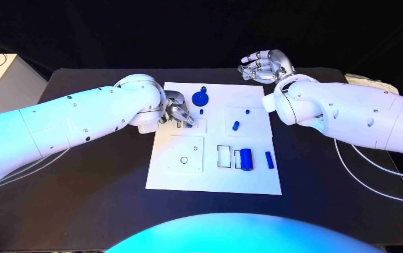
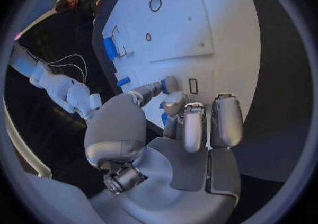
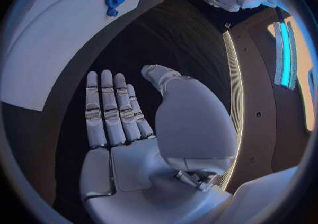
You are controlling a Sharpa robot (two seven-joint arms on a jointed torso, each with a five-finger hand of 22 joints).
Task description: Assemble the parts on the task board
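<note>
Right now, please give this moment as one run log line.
left hand: on task board, holds small blue part | right hand: open, off board | blue gear: on board

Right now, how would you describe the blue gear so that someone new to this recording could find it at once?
Start at the white task board in the middle of the black table. Go to its far edge, just beyond the fingers of the left hand, where the blue gear lies. It is the one round, toothed disc; the other blue parts are slim pegs or a thick cylinder near the front.
</note>
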